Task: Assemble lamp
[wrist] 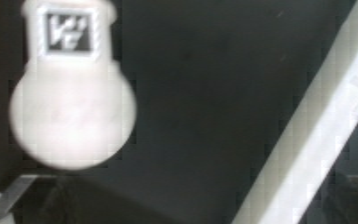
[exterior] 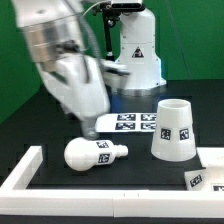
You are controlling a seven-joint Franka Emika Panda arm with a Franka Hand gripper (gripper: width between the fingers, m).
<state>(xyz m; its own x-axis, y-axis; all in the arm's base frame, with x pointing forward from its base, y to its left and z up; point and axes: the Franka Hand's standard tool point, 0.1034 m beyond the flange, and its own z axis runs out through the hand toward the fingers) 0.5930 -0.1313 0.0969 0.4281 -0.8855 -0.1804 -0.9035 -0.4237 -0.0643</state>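
Note:
The white lamp bulb lies on its side on the black table, its tagged neck toward the exterior view's right. In the wrist view the bulb fills one side, with a square tag on its neck. My gripper hangs just above and behind the bulb, blurred by motion. Its jaws stand open with nothing between them. The tapered lamp shade stands wide end down at the exterior view's right. A tagged corner of the blocky lamp base shows at the right edge.
The marker board lies flat behind the bulb, beside the shade. A long white rail borders the table's front and left. The arm's own white pedestal stands at the back.

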